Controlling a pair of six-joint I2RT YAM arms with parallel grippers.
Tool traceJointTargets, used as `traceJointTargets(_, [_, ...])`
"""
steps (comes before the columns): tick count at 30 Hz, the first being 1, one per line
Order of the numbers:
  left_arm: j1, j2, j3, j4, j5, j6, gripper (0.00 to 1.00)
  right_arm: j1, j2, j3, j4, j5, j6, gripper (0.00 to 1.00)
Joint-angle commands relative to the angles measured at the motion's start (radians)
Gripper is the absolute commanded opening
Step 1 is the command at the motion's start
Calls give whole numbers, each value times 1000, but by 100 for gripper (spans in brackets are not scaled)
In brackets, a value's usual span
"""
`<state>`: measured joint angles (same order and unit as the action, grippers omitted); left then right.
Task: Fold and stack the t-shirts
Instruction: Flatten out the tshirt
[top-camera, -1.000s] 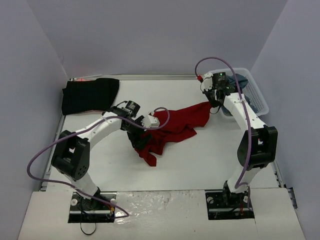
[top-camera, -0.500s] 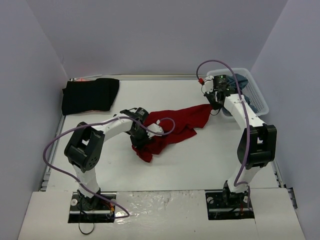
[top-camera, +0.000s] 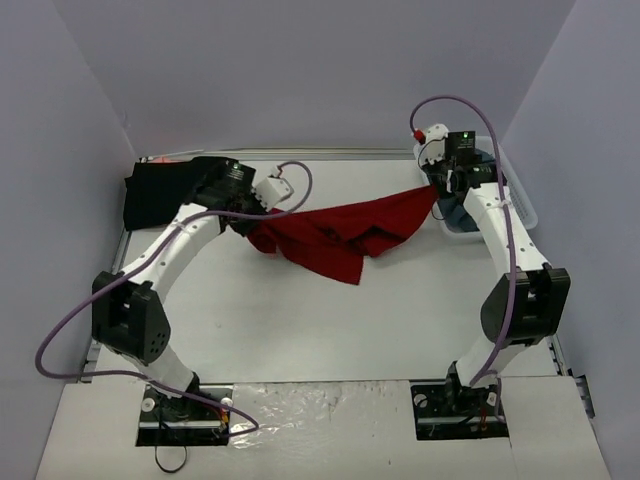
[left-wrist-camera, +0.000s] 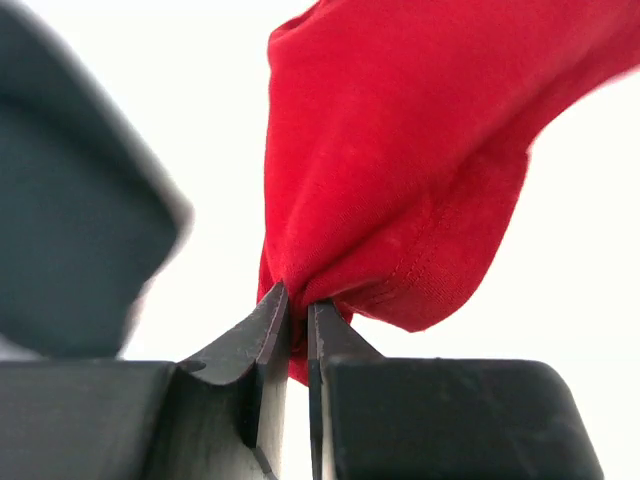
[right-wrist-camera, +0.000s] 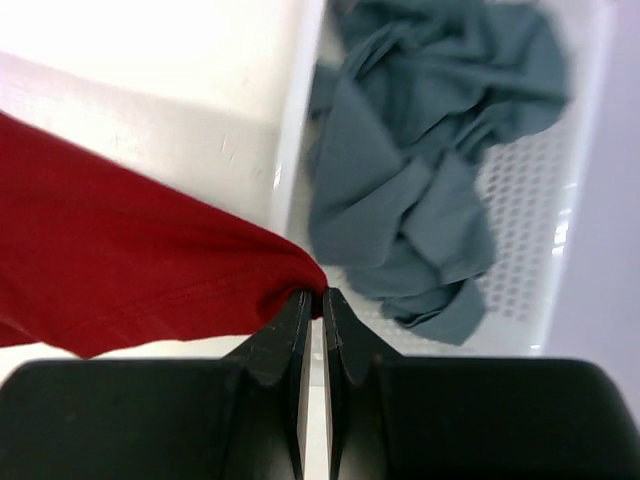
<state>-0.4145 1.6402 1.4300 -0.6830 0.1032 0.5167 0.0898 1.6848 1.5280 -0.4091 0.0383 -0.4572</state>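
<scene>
Red t-shirt (top-camera: 340, 235) hanging over the middle of the table (top-camera: 300, 320), not folded yet. Pinched tight at left end by left gripper (left-wrist-camera: 298, 300), at right end by right gripper (right-wrist-camera: 315, 295). Far left, black t-shirt (top-camera: 150, 195), looks folded. Far right, blue-grey t-shirts (right-wrist-camera: 420, 180) crumpled in basket (right-wrist-camera: 520, 200), left to do.

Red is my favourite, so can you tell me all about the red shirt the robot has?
The red t-shirt is soft, plain dark red cloth, wrinkled and unfolded. It hangs stretched between both arms: the left gripper pinches one bunched, hemmed end, the right gripper pinches the other beside the white basket. Its middle sags in folds over the table; whether it touches there is unclear.
</scene>
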Motion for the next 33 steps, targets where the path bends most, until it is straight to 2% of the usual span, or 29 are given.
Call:
traceJointTargets(1, [49,-114,60,22,-137,-37,2,-10,-97,99,10,22,8,0])
traceJointTargets(5, [51,-177,76,33,-189,-29,2,-12,-138,173,12,12,26,0])
traceJointTargets(11, [51,-255,87,33,-235,-18,2,-21,-194,184,12,15,23,0])
traceJointTargets(19, [51,-270,124,60,-342,-24,2,-44,-217,196,18,37,14,0])
traceJointTargets(26, [51,-327,133,174,-450,-46,2,-62,-234,241,36,40,12,0])
traceJointTargets(31, [51,-342,178,131,-421,-38,3,-74,-250,255,38,48,8,0])
traceJointTargets(33, [51,-349,204,88,-357,-24,3,-79,-264,244,42,45,6,0])
